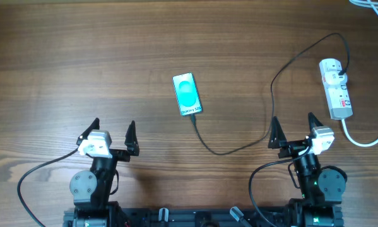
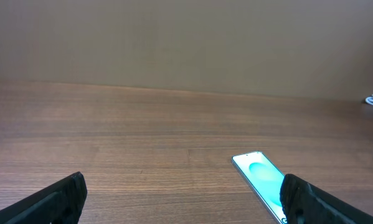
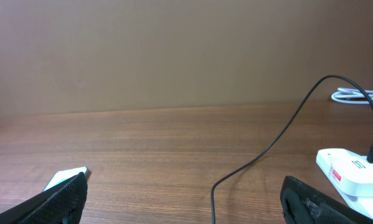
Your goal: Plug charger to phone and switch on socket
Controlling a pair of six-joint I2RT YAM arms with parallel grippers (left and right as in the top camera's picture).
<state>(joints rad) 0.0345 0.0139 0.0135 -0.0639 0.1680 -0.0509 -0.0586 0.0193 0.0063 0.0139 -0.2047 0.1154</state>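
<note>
The phone [image 1: 187, 94] lies flat mid-table with its turquoise screen up. It also shows in the left wrist view [image 2: 259, 176], and its corner shows in the right wrist view [image 3: 66, 177]. The charger cable [image 1: 272, 88] runs from the phone's near end in a loop to a black plug in the white socket [image 1: 336, 88] at the far right. I cannot tell whether the tip is seated in the phone. The right wrist view shows the cable [image 3: 270, 146] and the socket [image 3: 353, 174]. My left gripper [image 1: 113, 128] [image 2: 183, 199] is open and empty, near-left of the phone. My right gripper [image 1: 293, 125] [image 3: 185, 199] is open and empty, near the cable loop.
The socket's thick white lead [image 1: 365, 140] curves off the right table edge. Another white cable [image 1: 372, 7] lies at the far right corner and shows in the right wrist view [image 3: 359, 96]. Black base wires [image 1: 37, 171] trail by both arm bases.
</note>
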